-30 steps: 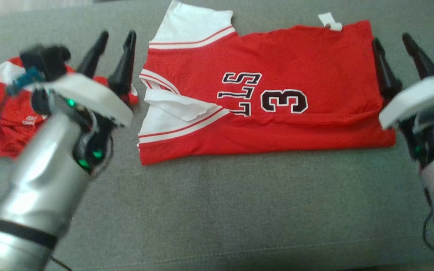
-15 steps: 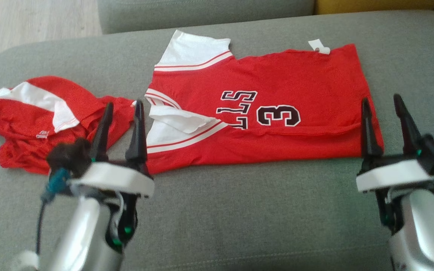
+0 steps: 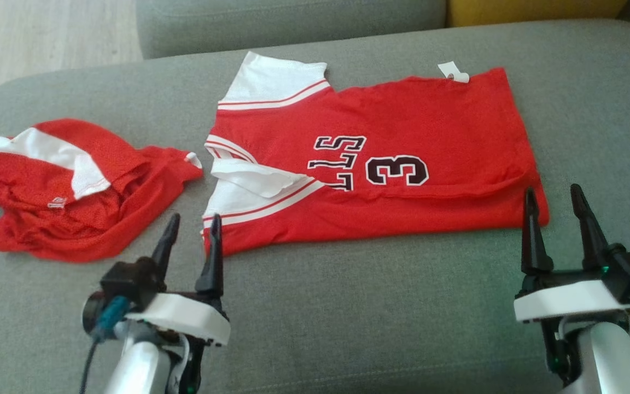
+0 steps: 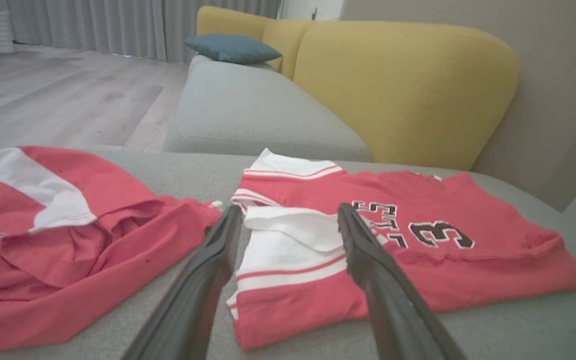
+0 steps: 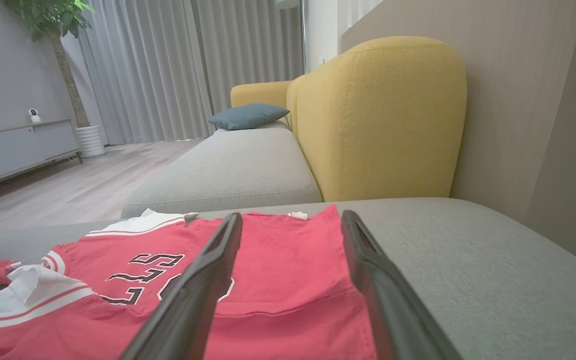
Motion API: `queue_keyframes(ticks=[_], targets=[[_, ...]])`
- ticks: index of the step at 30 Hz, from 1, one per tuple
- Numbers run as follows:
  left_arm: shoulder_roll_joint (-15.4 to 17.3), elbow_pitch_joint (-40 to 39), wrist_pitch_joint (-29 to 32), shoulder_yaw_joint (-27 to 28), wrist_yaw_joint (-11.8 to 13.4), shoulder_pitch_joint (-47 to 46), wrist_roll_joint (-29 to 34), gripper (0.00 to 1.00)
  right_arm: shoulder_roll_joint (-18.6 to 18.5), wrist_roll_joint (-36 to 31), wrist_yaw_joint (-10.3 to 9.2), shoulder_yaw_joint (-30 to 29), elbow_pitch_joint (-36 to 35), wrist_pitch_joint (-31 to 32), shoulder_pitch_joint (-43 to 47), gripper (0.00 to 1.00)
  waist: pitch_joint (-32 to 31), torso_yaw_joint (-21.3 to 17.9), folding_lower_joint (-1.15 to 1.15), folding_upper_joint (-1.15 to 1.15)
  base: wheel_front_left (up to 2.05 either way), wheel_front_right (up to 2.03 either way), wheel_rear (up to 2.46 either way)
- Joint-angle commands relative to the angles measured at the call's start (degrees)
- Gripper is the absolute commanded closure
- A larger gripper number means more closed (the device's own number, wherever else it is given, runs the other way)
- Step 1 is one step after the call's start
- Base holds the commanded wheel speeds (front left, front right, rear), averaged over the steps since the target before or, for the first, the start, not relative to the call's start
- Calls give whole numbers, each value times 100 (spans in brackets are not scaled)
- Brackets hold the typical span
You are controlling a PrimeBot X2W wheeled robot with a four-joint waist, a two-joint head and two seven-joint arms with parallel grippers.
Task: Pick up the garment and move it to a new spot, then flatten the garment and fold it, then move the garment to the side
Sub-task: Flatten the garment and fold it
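The garment (image 3: 413,115), a red jersey with white sleeves and a black "3", lies flat on the grey sofa cushion (image 3: 348,306), its near long edge folded over. My left gripper (image 3: 194,218) is open and empty, just short of the jersey's near left corner. In the left wrist view the left gripper (image 4: 289,208) points at the white sleeve of the garment (image 4: 468,265). My right gripper (image 3: 551,190) is open and empty, with its inner fingertip at the jersey's near right corner. The right wrist view has the right gripper (image 5: 291,216) over the hem end of the garment (image 5: 288,265).
A second red and white garment (image 3: 74,186) lies crumpled at the cushion's left end, also seen as a crumpled garment (image 4: 43,240) beside the left fingers. Behind stand another grey seat (image 4: 248,110), a yellow backrest (image 5: 378,120), a blue pillow (image 5: 248,116) and wooden floor (image 3: 47,33).
Both grippers have drawn back from the jersey's two ends toward the near side of the cushion, staying open. The head view itself has shifted. The jersey lies as before.
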Motion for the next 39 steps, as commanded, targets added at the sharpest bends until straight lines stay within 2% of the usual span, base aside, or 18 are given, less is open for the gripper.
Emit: queue_keyframes(ticks=[1, 8, 13, 18, 22, 23, 24, 29, 35, 39], targets=[[-11, -45, -34, 166, -19, -337, 87, 0, -15, 30, 37, 153, -212, -62, -126, 0, 76, -51, 0, 0, 0, 0, 0], [-14, 1642, 82, 125, 362, -941, 259, 0, -14, 94, 37, 229, -272, -62, -230, 0, 316, -259, 0, 0, 0, 0, 0], [-3, 2483, 122, 121, 478, -1412, 293, 0, -13, 133, 37, 259, -295, -62, -259, 0, 450, -368, 0, 0, 0, 0, 0], [70, 3075, 205, 99, 494, -1733, 313, 0, -13, 147, 37, 235, -321, -62, -271, 0, 533, -413, 0, 0, 0, 0, 0], [72, 3426, 354, -32, 261, -1938, 300, 1, -13, 115, 37, 133, -266, -62, -297, 0, 584, -392, 0, 0, 0, 0, 0], [72, 3480, 359, -72, 206, -1984, 310, 69, -13, 92, 37, 85, -195, -62, -308, 0, 594, -374, 0, 0, 0, 0, 0], [71, 3509, 339, -105, 167, -2025, 319, 100, -13, 72, 37, 39, -76, -62, -322, 0, 598, -353, 0, 0, 0, 0, 0], [61, 3390, 109, -172, 76, -2146, 315, 100, -13, 89, 37, -221, 626, 231, -594, 0, 597, -193, 0, 0, 0, 0, 0], [38, 2778, -15, -320, 29, -2143, 377, 100, -13, 460, 37, -745, 1650, 817, -1169, 0, 682, 58, 0, 0, 0, 0, 0], [27, 2425, -27, -412, 10, -2130, 413, 100, -13, 572, 37, -978, 2121, 983, -1491, 0, 786, 186, 0, 0, 0, 0, 0]])
